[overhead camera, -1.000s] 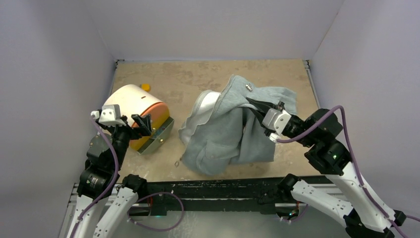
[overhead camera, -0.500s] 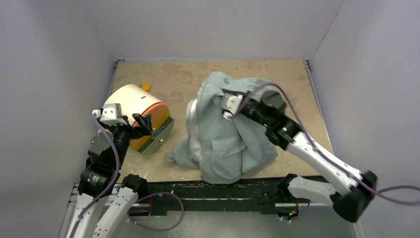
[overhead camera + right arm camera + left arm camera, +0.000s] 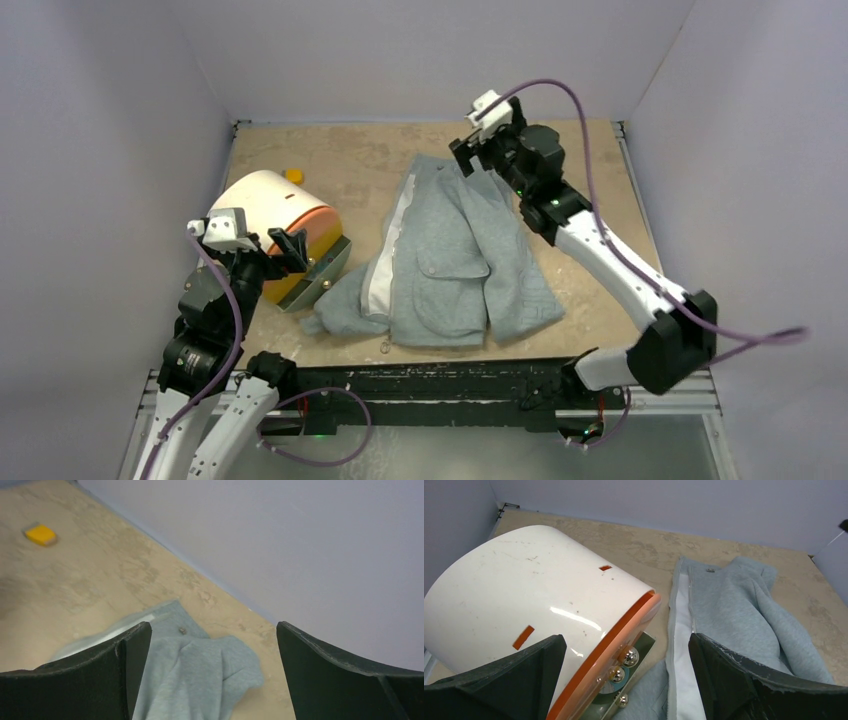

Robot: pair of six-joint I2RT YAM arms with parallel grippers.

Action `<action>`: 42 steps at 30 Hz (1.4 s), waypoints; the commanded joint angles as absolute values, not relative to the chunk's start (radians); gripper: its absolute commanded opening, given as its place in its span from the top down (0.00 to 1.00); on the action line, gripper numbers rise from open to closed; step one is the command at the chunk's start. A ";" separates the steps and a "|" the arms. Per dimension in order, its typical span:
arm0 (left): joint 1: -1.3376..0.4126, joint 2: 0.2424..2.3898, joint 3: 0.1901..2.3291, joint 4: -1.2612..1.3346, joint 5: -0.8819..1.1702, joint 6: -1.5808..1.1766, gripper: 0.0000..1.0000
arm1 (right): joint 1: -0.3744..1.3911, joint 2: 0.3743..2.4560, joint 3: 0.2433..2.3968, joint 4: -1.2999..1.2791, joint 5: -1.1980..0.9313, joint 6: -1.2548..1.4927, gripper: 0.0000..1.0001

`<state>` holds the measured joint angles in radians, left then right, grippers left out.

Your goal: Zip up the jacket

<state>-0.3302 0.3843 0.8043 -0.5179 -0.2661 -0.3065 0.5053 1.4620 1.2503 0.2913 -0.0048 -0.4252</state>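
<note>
Top: jacket [image 3: 450, 260] flat mid-surface, unzipped, lining showing. R hand [image 3: 478, 160] above collar, fingers apart, empty. L hand [image 3: 290, 247] apart, beside white-orange container [image 3: 265, 205].
L wrist: open zip edge nearby.
R wrist: collar below.
Prob. layout step; next needs both hands at hem, mating zip ends.

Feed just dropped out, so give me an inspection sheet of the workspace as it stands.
Surface: tan table, no spills seen.
Job's things: jacket spread flat, white lining showing along front edge, apparently unzipped.
Clutter: white-and-orange container left of jacket; yellow block behind it.
Grippers: left gripper open, empty, by the container; right gripper open, empty, above jacket's far end.
Cables: left arm's cable and right arm's cable, purple, both off the jacket.
Surroundings: plain walls, black beam and metal rails along table's front edge.
</note>
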 commanded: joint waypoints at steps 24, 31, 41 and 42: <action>-0.334 0.463 0.826 -0.535 -0.349 -0.353 0.00 | 0.993 1.252 1.005 -0.158 0.244 0.604 0.01; -0.334 0.456 0.823 -0.533 -0.365 -0.356 0.00 | 1.027 1.374 1.077 -0.237 0.278 0.766 0.01; -0.334 0.465 0.825 -0.535 -0.356 -0.355 0.00 | 0.870 1.350 1.134 -0.498 0.342 0.663 0.01; -0.334 0.466 0.824 -0.532 -0.356 -0.356 0.00 | 0.835 1.336 1.116 -0.488 0.310 0.648 0.01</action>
<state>-0.3302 0.4591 0.8043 -0.5480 -0.3489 -0.3408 0.9638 1.3945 1.1091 -0.4259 0.3485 0.7036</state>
